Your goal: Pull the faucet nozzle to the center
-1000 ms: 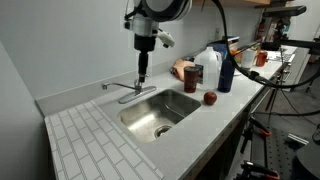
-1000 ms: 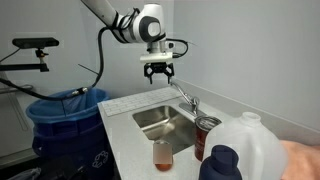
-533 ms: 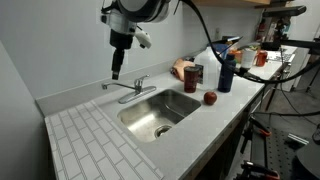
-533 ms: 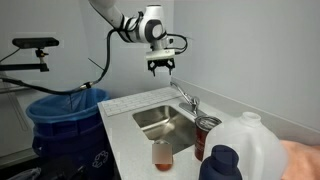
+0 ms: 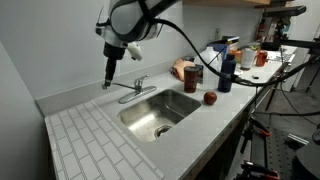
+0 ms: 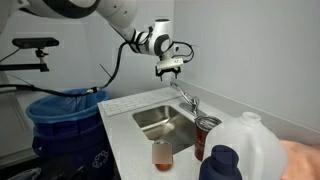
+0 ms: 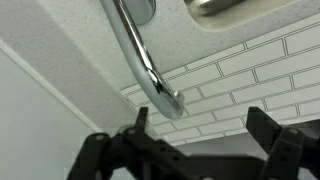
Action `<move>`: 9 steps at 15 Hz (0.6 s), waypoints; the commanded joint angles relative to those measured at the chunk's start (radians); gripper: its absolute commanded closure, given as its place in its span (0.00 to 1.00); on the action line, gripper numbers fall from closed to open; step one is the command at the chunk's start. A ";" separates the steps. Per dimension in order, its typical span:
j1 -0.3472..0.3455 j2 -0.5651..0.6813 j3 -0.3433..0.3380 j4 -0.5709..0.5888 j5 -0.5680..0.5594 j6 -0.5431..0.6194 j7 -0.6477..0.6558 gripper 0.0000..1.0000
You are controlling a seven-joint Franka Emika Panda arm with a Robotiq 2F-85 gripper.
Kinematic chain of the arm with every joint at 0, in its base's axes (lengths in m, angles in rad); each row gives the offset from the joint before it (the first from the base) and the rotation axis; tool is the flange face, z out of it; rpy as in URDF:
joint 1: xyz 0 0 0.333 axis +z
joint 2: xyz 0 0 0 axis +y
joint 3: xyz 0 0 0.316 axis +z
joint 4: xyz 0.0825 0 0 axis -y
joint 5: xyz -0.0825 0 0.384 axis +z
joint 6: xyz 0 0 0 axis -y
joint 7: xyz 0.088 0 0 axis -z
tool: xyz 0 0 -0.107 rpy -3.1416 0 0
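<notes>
The faucet nozzle (image 5: 116, 87) is a slim chrome spout lying along the back of the counter, its tip pointing away from the sink basin (image 5: 158, 110); its base and small lever (image 5: 139, 82) sit behind the basin. It also shows in an exterior view (image 6: 181, 95) and in the wrist view (image 7: 140, 55), where its tip hangs just in front of the jaws. My gripper (image 5: 108, 78) hangs just above the nozzle's tip, open and empty, also in the wrist view (image 7: 200, 140) and in an exterior view (image 6: 174, 72).
A red apple (image 5: 210, 98), a dark can (image 5: 193, 77), a white jug (image 5: 212, 62) and a blue bottle (image 5: 226, 72) stand beside the basin. White tiled counter (image 5: 90, 140) lies in front. A blue bin (image 6: 62, 120) stands by the counter's end.
My gripper has moved along the back wall from above the sink basin to above the nozzle's tip and come lower. The nozzle has not moved.
</notes>
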 commanded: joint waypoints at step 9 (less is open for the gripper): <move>-0.060 0.194 0.085 0.185 0.024 -0.007 -0.160 0.00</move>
